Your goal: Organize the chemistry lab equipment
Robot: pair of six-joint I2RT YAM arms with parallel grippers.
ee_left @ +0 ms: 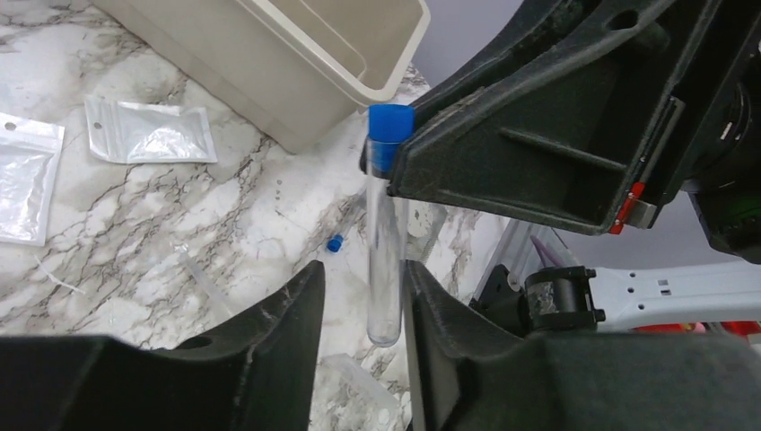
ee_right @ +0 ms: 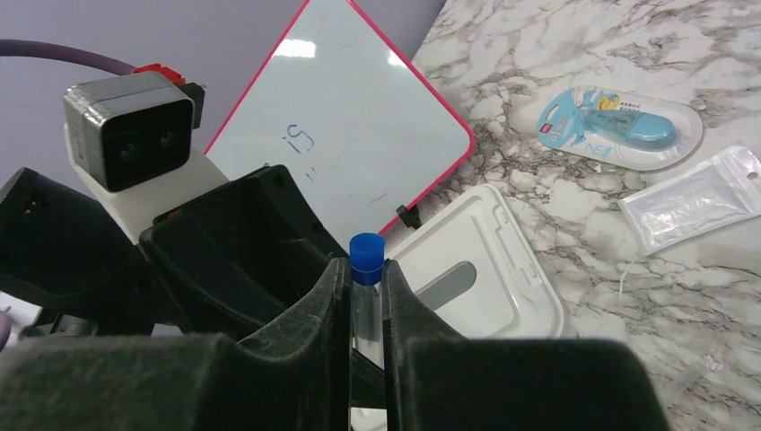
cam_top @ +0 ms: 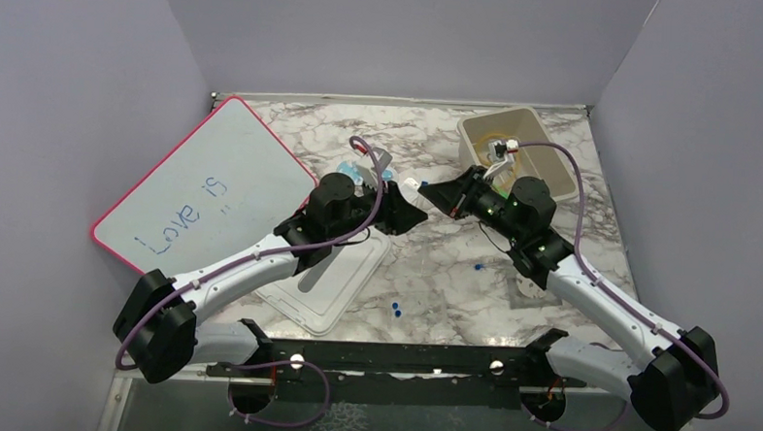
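Note:
A clear test tube with a blue cap [ee_left: 384, 242] hangs in mid-air between the two grippers above the marble table. My right gripper [ee_right: 365, 269] is shut on its capped end. My left gripper [ee_left: 363, 274] is open around the tube's rounded bottom; the tube lies close to the right finger, with a gap on the other side. In the top view the grippers, left [cam_top: 407, 215] and right [cam_top: 435, 194], meet tip to tip at mid-table. The amber tubing and a green item can be seen in the beige bin; the forceps cannot be made out.
A beige bin [cam_top: 540, 164] with small items stands at the back right. A pink-edged whiteboard [cam_top: 204, 183] leans at the left. A white lid [cam_top: 341, 277] lies under the left arm. Loose blue caps [cam_top: 396, 308], small plastic bags [ee_left: 148, 130] and a blue packaged item [ee_right: 619, 126] lie on the table.

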